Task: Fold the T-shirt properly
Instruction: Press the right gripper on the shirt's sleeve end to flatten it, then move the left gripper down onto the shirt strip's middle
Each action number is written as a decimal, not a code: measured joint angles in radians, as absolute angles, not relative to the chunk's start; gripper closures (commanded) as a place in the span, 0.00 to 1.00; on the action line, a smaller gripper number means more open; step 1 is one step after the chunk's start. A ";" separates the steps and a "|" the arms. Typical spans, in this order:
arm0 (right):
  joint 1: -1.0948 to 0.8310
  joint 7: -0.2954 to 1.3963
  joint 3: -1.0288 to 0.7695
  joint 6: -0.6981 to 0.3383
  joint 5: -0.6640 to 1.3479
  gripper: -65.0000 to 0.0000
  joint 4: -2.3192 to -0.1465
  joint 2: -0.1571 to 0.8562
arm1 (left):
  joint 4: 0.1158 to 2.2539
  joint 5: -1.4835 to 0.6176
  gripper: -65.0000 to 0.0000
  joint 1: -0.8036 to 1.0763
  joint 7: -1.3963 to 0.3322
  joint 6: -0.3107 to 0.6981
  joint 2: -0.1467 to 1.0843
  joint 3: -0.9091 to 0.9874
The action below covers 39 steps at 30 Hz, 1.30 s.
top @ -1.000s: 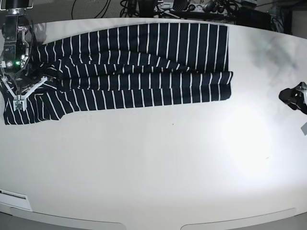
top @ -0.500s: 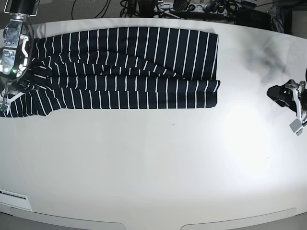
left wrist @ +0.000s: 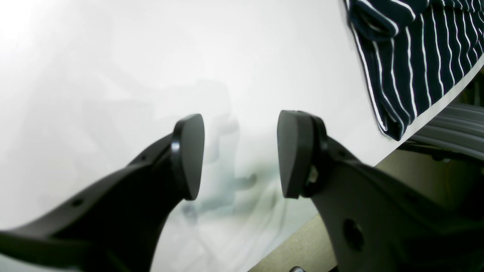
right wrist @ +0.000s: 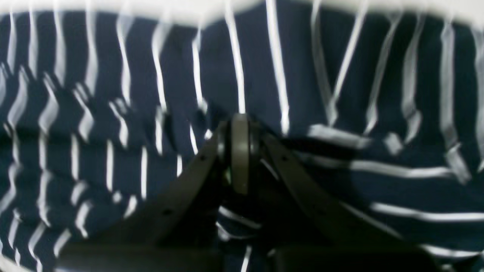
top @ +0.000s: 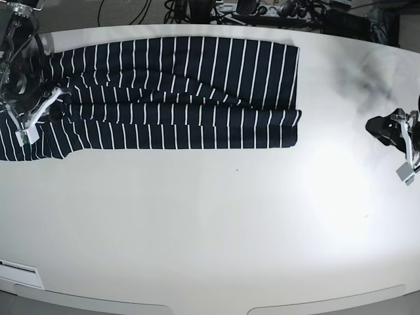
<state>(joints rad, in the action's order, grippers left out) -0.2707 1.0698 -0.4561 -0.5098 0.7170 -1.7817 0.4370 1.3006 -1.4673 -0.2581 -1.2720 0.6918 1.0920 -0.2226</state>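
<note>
- Base view: table (top: 216, 230), white, bearing T-shirt (top: 177, 92) along far edge, folded into long striped band.
- Right gripper (right wrist: 240, 151) pinched shut on T-shirt's end.
- Left gripper (left wrist: 240, 155) half open, empty, well apart from cloth.

1. The T-shirt (top: 170, 92) lies spread on the table (top: 216, 230), along its far edge, reaching from the base view's left side to past the middle.
2. The right gripper (top: 33, 115) sits over the shirt's left end.
3. The left gripper (top: 401, 141) is at the table's right edge, well apart from the shirt.
4. The table's near half lies before the shirt.
</note>
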 measured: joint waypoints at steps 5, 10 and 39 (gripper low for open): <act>-0.275 1.055 -0.440 -0.549 0.725 1.00 -1.700 0.438 | 1.301 -1.468 0.49 -0.258 -1.272 0.692 1.092 -0.223; -0.267 0.941 -0.354 -0.566 0.628 1.00 -1.638 0.451 | 1.301 -1.468 0.49 -0.258 -1.272 0.692 1.092 -0.222; -0.277 0.899 -0.301 -0.161 0.340 0.58 -1.955 0.446 | 1.298 -1.467 0.49 -0.257 -1.295 0.605 0.791 -0.027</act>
